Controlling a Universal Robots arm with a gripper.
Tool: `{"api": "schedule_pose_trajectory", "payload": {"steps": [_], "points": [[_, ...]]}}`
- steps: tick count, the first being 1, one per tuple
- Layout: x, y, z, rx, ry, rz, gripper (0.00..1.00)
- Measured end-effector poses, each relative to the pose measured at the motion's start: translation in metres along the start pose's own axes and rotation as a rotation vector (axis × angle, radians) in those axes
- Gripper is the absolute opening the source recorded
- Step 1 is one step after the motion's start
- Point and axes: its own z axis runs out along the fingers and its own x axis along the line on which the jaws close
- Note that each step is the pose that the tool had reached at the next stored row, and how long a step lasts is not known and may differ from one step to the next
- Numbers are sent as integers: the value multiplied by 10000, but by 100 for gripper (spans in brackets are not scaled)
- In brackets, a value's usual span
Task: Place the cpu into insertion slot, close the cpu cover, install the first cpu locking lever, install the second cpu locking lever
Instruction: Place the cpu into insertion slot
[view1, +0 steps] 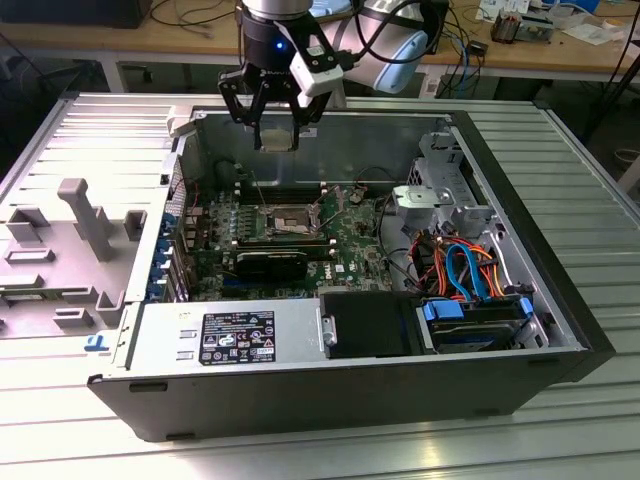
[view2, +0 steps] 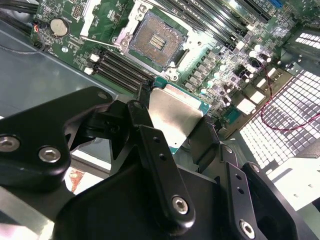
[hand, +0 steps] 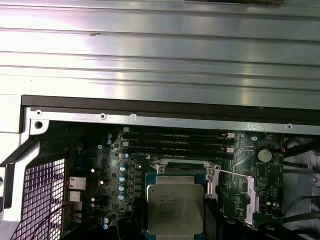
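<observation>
My gripper (view1: 274, 128) hangs above the back wall of the open computer case, shut on the cpu (view1: 278, 138), a flat square chip with a dull silver top. In both wrist views the cpu (view2: 172, 111) (hand: 175, 207) sits between the black fingers (view2: 145, 125), over the green board. The insertion slot (view1: 283, 221) (view2: 157, 41) lies bare below, its dark centre showing inside a silvery rim. The cpu cover (hand: 210, 184) appears swung up at the slot's side. A thin lever rod (view2: 100, 40) (hand: 235, 175) juts out beside it.
Black memory slots (view2: 122, 67) (hand: 177, 141) run beside the slot. A black heatsink block (view1: 272, 264), the power supply (view1: 230, 335) and a drive bay with orange and blue cables (view1: 465, 275) fill the case. A grey plastic jig (view1: 70, 240) lies on the ribbed table at the exterior view's left.
</observation>
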Motion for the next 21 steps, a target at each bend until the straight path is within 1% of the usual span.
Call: {"api": "schedule_pose_trajectory", "payload": {"steps": [6, 12, 13, 15, 16, 21], "points": [[7, 1, 12, 1, -2, 0, 55], [11, 0, 61, 19, 1, 1, 55], [12, 0, 71, 63, 4, 3, 55], [10, 0, 94, 211, 12, 3, 55], [10, 0, 108, 246, 14, 3, 55], [9, 0, 148, 259, 15, 5, 55]]}}
